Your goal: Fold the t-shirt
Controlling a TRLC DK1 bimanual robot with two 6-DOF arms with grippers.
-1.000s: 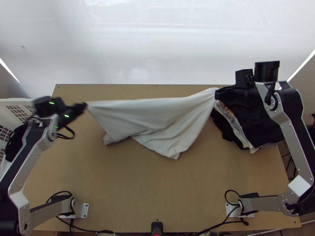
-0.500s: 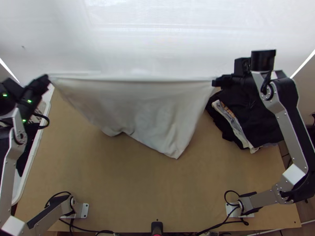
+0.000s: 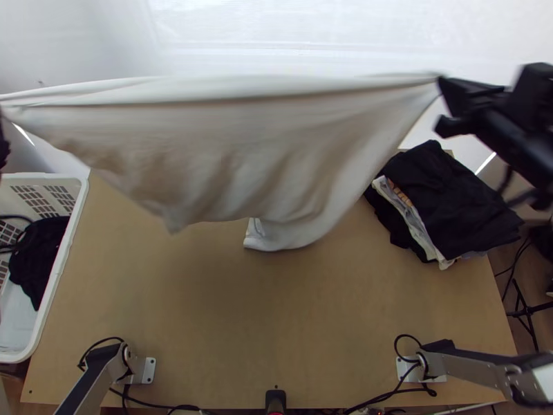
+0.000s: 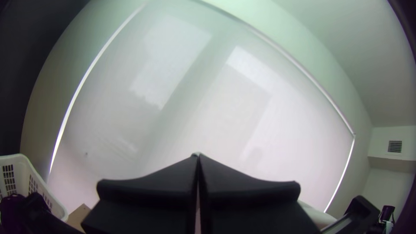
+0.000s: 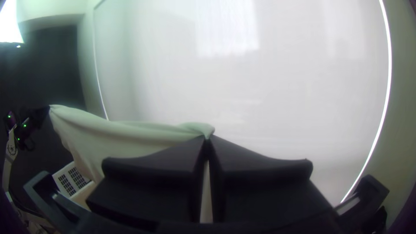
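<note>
The off-white t-shirt (image 3: 228,138) hangs in the air, its upper edge pulled nearly straight across the top view and its lower part draping in soft folds over the table. Part of my left gripper (image 3: 3,149) shows at the left edge, by one end of the cloth. My right gripper (image 3: 444,86) is shut on the other upper end, above the dark pile. In the left wrist view the left gripper (image 4: 198,157) is closed, with a bit of pale cloth at its tips. In the right wrist view the right gripper (image 5: 207,138) pinches a bunched corner of the t-shirt (image 5: 125,136).
A stack of folded dark and light clothes (image 3: 449,200) lies at the table's right back. A white basket (image 3: 66,256) with dark cloth (image 3: 38,259) in it stands at the left. Bare wooden table (image 3: 228,311) stretches between the arm bases.
Both grippers have moved higher and outward, the left one first leftward, the right one lately rightward. The t-shirt has risen with them, its upper edge now wider, and its lower hem has swung.
</note>
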